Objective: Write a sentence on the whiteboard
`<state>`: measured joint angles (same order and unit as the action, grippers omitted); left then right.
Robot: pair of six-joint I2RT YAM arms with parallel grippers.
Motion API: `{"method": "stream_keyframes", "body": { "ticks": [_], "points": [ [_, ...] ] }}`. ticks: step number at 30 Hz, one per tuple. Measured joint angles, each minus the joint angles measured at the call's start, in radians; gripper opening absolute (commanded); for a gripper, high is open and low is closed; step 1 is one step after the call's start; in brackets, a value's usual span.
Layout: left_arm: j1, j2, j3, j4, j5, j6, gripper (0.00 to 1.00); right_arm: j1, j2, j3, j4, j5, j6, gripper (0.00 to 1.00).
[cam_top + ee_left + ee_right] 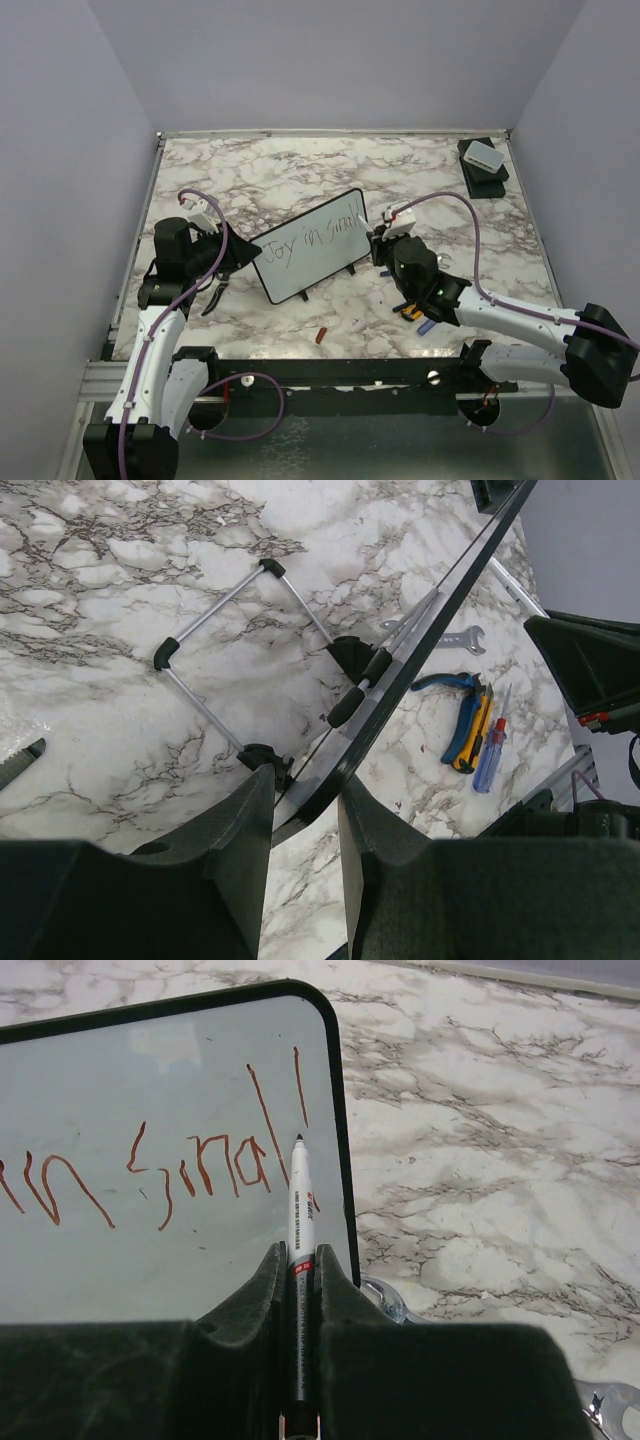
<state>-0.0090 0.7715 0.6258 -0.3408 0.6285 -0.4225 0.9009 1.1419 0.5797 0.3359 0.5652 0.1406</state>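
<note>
The whiteboard (300, 268) stands tilted at the table's middle on its black feet. The sentence (316, 237) reads "Joy in small" in one line. My left gripper (243, 256) is shut on the board's left end; in the left wrist view its fingers (250, 810) straddle the black frame (420, 640). My right gripper (381, 240) is shut on a white marker (300, 1205). The marker's tip touches the board (100, 1080) just below the last "l" of "small" (200, 1165), near the board's right edge. My right gripper's own jaws (297, 1252) pinch the marker's barrel.
Blue-and-yellow pliers (462, 718), a blue screwdriver (490, 758) and a wrench (452, 638) lie right of the board. A red cap (321, 335) lies near the front edge. Dark pliers (214, 296) lie by the left arm. A black box with a white item (483, 160) sits far right.
</note>
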Motion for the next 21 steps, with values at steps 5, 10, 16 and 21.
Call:
{"method": "stream_keyframes", "body": {
  "ticks": [5,10,16,21],
  "points": [
    [0.0,-0.001,0.0,0.0,0.0,0.0,0.33,0.0,0.002,0.007,0.016,0.012,-0.013,0.01],
    [0.0,-0.001,0.0,0.0,0.0,0.0,0.33,0.0,0.008,0.01,0.03,0.021,-0.023,0.01],
    [0.0,-0.001,0.0,0.0,0.0,0.0,0.33,0.0,0.013,0.023,0.038,0.024,-0.032,0.01],
    [0.0,-0.001,0.0,0.0,0.0,0.0,0.33,0.0,-0.012,0.024,0.029,0.012,-0.038,0.01]
  ]
}}
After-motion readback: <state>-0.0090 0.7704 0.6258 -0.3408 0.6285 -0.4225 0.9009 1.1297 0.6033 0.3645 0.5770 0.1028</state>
